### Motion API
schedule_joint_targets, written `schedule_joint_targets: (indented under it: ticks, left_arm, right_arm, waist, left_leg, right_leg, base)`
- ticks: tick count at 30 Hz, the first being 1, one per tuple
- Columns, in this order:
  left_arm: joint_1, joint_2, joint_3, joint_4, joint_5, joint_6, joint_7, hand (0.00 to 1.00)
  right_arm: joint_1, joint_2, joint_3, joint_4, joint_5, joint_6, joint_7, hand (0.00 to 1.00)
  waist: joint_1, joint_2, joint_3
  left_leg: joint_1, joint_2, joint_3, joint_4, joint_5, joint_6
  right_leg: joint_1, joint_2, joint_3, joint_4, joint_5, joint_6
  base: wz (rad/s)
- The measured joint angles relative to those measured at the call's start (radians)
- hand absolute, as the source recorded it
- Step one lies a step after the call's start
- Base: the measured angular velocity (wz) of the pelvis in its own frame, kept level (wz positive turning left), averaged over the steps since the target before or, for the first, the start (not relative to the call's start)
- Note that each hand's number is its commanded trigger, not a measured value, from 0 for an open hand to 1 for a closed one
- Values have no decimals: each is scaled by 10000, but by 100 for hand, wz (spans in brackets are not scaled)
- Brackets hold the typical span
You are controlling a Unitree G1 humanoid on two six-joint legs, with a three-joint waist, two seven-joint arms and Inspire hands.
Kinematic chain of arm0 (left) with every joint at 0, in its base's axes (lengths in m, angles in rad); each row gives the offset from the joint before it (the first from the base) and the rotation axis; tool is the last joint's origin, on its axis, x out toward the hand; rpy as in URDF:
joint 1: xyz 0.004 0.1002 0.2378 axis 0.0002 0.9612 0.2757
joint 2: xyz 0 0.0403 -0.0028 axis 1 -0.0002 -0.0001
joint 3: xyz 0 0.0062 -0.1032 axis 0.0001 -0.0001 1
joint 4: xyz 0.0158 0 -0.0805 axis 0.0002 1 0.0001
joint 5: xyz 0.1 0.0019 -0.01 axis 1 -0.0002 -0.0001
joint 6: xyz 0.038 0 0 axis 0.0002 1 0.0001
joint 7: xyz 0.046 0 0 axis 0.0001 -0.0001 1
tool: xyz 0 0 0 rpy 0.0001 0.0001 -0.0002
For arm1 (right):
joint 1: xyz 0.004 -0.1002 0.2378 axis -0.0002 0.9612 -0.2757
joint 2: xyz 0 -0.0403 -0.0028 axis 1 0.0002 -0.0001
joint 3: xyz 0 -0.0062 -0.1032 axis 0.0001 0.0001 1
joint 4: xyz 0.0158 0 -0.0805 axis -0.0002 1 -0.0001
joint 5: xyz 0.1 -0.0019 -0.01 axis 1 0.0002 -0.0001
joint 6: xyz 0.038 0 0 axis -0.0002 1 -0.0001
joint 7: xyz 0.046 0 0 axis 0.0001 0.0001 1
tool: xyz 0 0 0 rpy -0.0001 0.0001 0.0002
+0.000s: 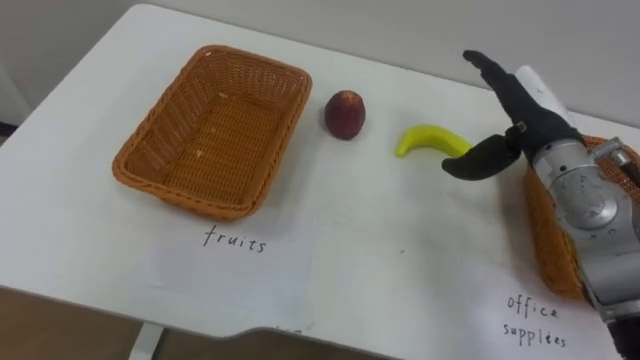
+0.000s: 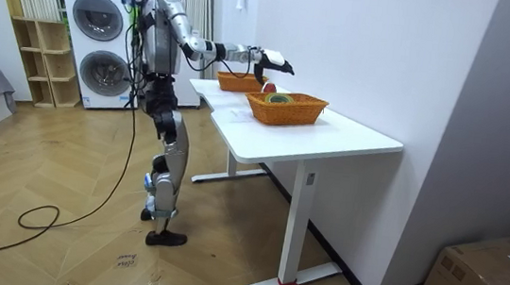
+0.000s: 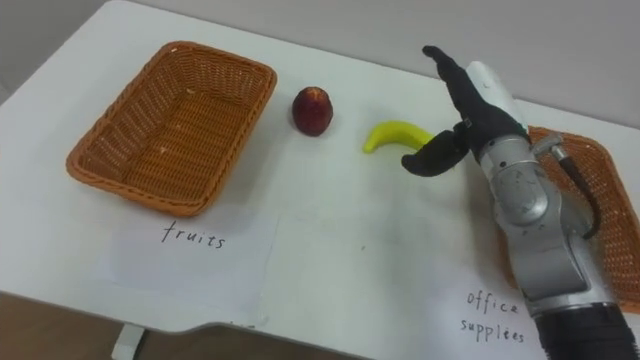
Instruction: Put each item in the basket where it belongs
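Table [image 1: 400, 260]: the robot is standing at its long edge, with its right arm reaching out over the top.

Fruit basket [image 1: 135, 165]: it is sitting at the left with nothing in it, above a sheet [image 1: 235, 250] marked for fruit. By my reading, no fruit is sorted yet.

Office basket [image 3: 618, 215]: it is sitting at the right edge, with the forearm covering much of it. In the room view a few coloured items [image 2: 279, 98] are showing inside, too small to name. No office supplies are lying loose on the table, so that half of the task is looking done.

Right hand [image 1: 520, 115]: it is hanging over the table between the office basket and the banana [image 1: 430, 138]. The fingers are straight and pointing away from the robot, the thumb is spread toward the banana, and it is gripping nothing. The thumb tip is not touching the fruit.

Banana: it is lying on the bare table right of centre. Its long axis is running left to right. The arch is bowing away from the robot, and the left tip is dipping toward the near edge. I cannot tell which end is the stem.

Apple [image 1: 345, 113]: it is resting between the banana and the fruit basket, close to the basket's right wall.

Left to do, as I judge it: both fruits are waiting to go into the fruit basket.
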Motion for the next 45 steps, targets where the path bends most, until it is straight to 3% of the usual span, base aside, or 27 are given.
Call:
schedule_joint_targets:
  ticks: [15, 22, 45]
  left_arm:
    - [-110, 52, 5, -37, -1, -87, -66, 0]
    - [-152, 73, 10, -40, 7, -84, -57, 0]
    - [-303, 85, 6, 58, -8, -47, -53, 0]
  right_arm:
    - [-345, 0, 253, 908, -448, -73, -689, 0]
    - [-651, -1, 707, 1406, -496, -55, -625, 0]
    - [-936, -2, 974, 1473, -678, -47, -545, 0]
  waist:
    - [256, -94, 23]
    - [282, -175, 50]
    - [525, -263, 69]
  left_leg:
    - [-302, 1, 58, 11, 4, 0]
    - [-474, 4, 61, 40, 4, -1]
    - [-743, -4, -106, 68, 10, -7]
  right_leg:
    - [-373, 6, 109, -4, 2, -3]
    - [-541, 7, 116, 0, 12, -18]
    - [-719, -3, -44, -24, 18, -25]
  base:
    - [-1]
    - [0]
    - [1]
